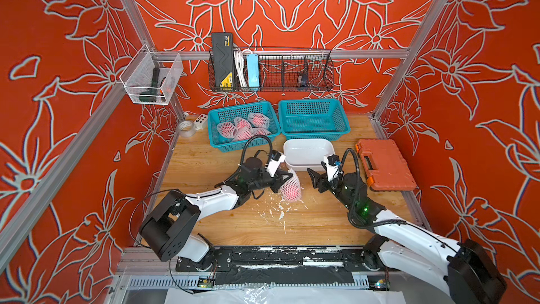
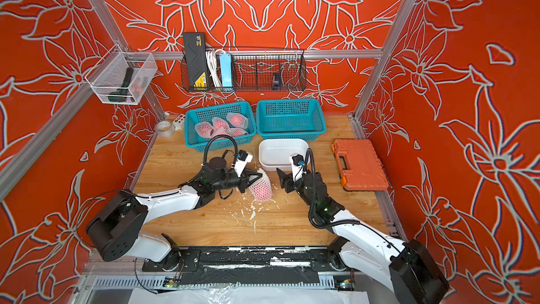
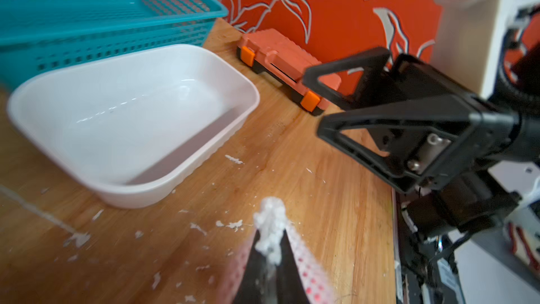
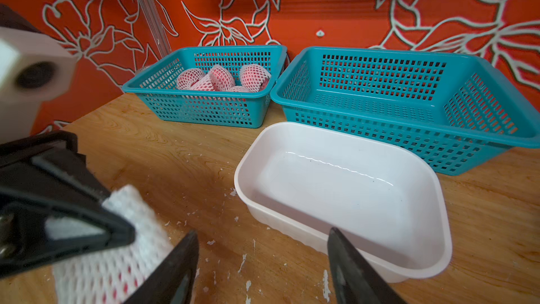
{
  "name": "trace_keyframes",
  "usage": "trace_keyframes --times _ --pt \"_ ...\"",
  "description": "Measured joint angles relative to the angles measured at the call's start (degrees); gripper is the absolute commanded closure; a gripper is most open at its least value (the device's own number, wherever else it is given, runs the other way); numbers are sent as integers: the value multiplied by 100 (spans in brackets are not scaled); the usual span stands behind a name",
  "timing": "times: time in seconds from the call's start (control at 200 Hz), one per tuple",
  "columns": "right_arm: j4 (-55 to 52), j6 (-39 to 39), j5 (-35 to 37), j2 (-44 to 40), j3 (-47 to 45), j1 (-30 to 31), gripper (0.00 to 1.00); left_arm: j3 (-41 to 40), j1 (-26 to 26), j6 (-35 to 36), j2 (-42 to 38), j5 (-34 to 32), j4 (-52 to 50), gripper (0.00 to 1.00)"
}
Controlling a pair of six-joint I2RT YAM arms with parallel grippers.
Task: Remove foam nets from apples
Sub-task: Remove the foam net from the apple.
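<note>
White foam net (image 1: 290, 184) over one pink apple (image 1: 293, 195) in the middle of the worktop (image 1: 201, 168), left gripper (image 1: 287, 174) clamped on its bunched end, right gripper (image 1: 312, 178) spread wide beside it, holding nothing, we count five more netted apples (image 1: 242, 125) in one teal basket (image 1: 214, 139) at the back edge.

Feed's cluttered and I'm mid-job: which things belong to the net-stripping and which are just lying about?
Job: left end effector, shut on the net over an apple; open right end effector; netted apples in a basket; likely the empty basket and tray.
Lying about: orange case, tape roll, wire rack, clear bin.
</note>
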Motion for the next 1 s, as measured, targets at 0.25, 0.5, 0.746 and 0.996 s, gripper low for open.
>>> trace_keyframes --times 0.25,0.5,0.746,0.996 --pt "28 9 4 0 -9 0 30 533 -621 483 203 -776 -791 100" --pt "70 11 44 0 -22 0 30 404 -411 568 136 -866 -874 100" --pt "94 11 79 0 -26 0 31 415 -234 505 -83 -627 -901 100" --pt "109 11 87 0 -31 0 31 717 -225 525 -247 -699 -1014 100"
